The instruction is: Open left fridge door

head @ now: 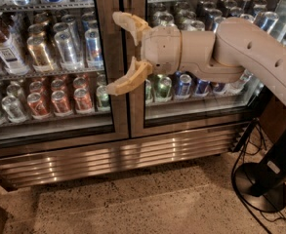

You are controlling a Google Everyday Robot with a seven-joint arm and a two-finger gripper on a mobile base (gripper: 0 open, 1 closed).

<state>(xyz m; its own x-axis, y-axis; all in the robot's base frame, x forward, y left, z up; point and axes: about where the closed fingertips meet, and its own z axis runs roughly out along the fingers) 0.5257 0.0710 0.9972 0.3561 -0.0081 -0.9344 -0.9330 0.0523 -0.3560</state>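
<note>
We hold our tan two-finger gripper with its fingers spread wide, in front of the right steel edge of the shut glass-paned left fridge door, probably to catch that edge and pull.

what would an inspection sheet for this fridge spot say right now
surface: speckled floor
job's things: left fridge door looks shut; fridge shelves hold cans
clutter: nothing seen
grippers: gripper open, in front of the left door's right edge; contact unclear
cables: black cables trail down to the floor at right
surroundings: black stand base at right; right door looks shut
</note>
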